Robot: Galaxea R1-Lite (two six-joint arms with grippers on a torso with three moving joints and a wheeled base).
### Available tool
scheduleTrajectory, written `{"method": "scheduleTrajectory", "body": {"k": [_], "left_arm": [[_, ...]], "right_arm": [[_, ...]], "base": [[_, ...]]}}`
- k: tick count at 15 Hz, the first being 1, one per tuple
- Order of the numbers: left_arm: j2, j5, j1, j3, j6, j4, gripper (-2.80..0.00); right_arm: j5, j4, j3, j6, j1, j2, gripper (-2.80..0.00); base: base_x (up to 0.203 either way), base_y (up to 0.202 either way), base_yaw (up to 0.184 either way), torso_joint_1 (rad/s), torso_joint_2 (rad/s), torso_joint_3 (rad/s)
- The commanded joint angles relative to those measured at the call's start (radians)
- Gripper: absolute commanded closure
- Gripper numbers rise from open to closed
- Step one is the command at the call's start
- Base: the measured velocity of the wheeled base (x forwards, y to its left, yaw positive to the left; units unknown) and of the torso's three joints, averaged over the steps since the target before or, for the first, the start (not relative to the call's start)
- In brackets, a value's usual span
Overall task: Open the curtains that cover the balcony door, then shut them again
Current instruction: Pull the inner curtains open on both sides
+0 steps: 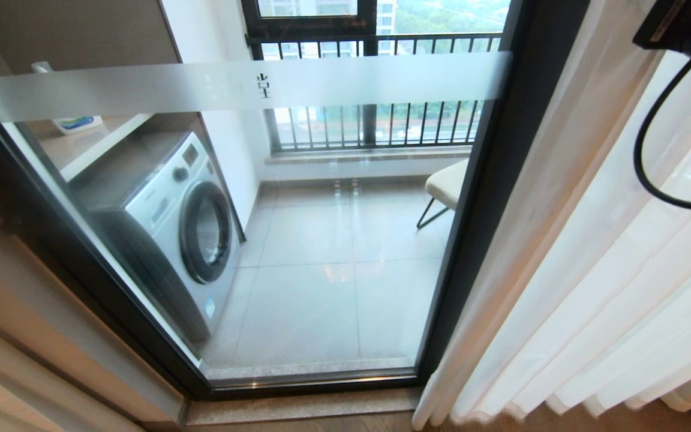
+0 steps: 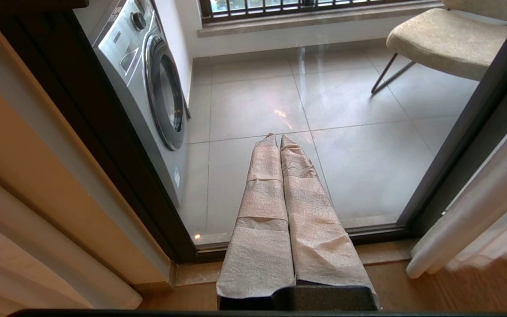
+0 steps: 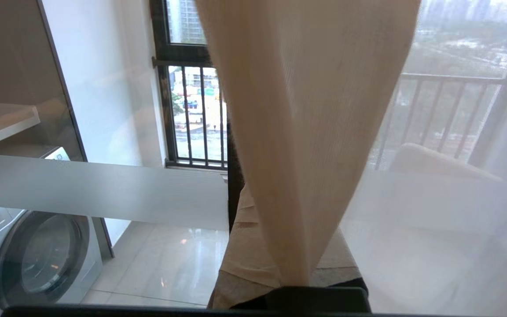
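Hanging in vertical folds, the curtains are pinched by the right pincer.

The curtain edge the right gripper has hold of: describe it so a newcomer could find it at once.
Start at the balcony door, the tall glass panel crossed by a frosted band. At its right frame hang the curtains. The held part is the beige woven fold pinched in the right gripper, opaque beside the see-through sheer white layer.

1. Head view looks steeply down through the tall dark-framed glass balcony door.
2. Left wrist view sits low, facing the grey front-loading washing machine, shared by all views.
3. Right wrist view presses close against beige pleated curtains.
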Motion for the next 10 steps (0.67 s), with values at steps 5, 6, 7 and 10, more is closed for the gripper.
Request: {"method": "scheduleTrajectory", "body": {"k": [5, 6, 7, 10], "left_arm": [[0.0, 0.0, 0.001, 0.0, 0.0, 0.001, 0.0], [0.0, 0.0, 0.001, 0.0, 0.0, 0.0, 0.0], [0.0, 0.0, 0.001, 0.0, 0.0, 0.0, 0.0], [0.0, 0.0, 0.001, 0.0, 0.0, 0.001, 0.0]], "right_arm": [[0.0, -0.004, 0.084, 0.004, -0.042, -0.097, 0.0], [0.0, -0.004, 0.101, 0.002, -0.045, -0.114, 0.0], [0.0, -0.001, 0.118, 0.001, -0.048, -0.128, 0.0], [0.002, 0.003, 0.148, 0.003, -0.087, -0.152, 0.0]], "base": [[0.0, 0.0, 0.0, 0.0, 0.0, 0.0], [0.0, 0.0, 0.0, 0.0, 0.0, 0.0], [0.0, 0.0, 0.0, 0.0, 0.0, 0.0], [0.0, 0.0, 0.0, 0.0, 0.0, 0.0]]}}
